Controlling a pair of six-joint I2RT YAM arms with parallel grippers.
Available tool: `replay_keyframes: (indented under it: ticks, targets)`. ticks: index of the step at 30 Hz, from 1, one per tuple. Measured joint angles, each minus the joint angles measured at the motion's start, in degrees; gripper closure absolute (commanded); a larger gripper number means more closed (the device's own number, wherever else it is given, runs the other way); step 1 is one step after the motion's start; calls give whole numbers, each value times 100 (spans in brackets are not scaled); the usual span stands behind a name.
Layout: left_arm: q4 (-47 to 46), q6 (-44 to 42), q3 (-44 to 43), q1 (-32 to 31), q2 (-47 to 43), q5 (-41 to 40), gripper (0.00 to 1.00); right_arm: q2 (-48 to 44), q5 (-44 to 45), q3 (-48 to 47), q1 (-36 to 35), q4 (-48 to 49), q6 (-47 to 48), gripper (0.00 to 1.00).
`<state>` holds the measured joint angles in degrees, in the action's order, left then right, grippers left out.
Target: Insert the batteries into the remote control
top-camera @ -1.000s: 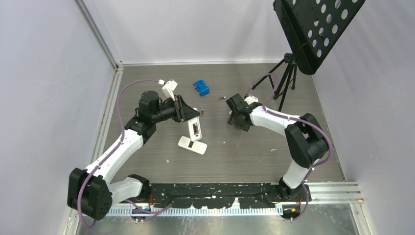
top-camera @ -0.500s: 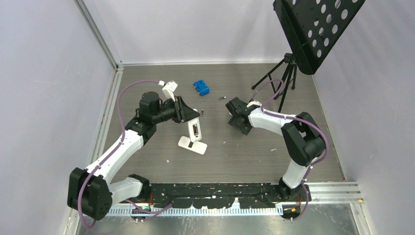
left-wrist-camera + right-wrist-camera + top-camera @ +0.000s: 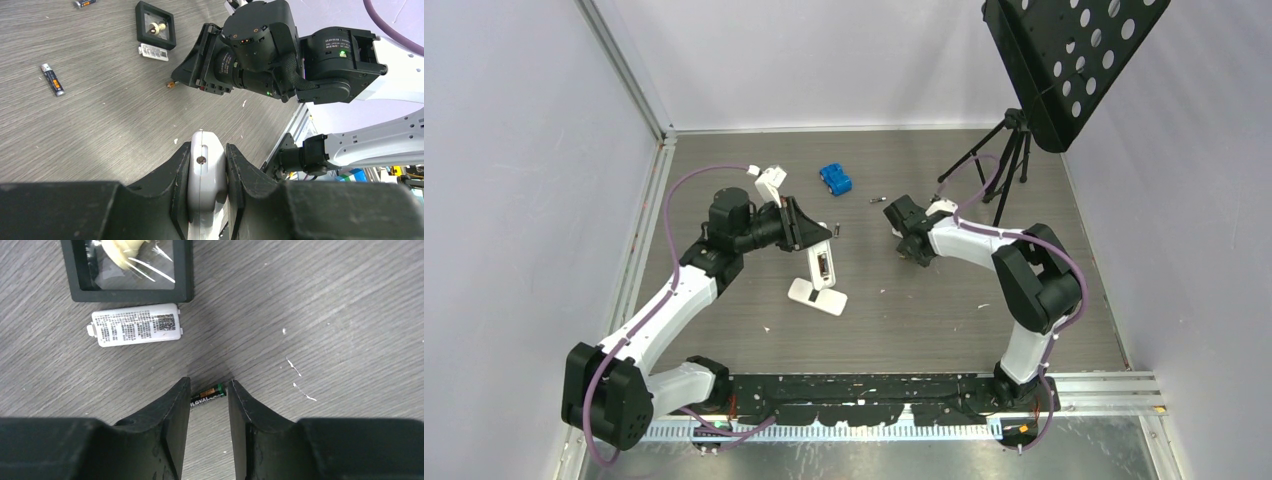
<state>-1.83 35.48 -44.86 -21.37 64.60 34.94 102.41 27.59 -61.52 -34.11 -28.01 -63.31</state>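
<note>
Altogether, three batteries (image 3: 52, 79) and one remote control (image 3: 202, 170) are in view.

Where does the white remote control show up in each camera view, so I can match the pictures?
Top external: left of centre, the remote control is held by the left end effector.
Left wrist: bottom centre, the remote control is seen edge-on, clamped in the left end effector.
Right wrist: not in it.
Shared landmark: the right end effector, upper centre in the left wrist view, bottom centre in its own.
</note>
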Motion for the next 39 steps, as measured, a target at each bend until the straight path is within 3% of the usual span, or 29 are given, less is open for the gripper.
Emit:
replay_keyframes:
  ticks: [12,18,20,34,39]
  targets:
    - [28,-7,0,0,-13,-68,100,-111,-846,275,22,1025,2433,64]
    - [155,-31,0,0,-157,-138,100,-144,-977,317,20,1169,2944,37]
    - [177,-44,0,0,-203,-153,100,-146,-916,284,13,1067,2933,34]
    - [258,-116,24,0,-304,-361,100,260,-560,-409,-337,-125,1884,40]
    - [278,-136,59,0,-337,-393,100,433,-476,-636,-485,-181,1641,54]
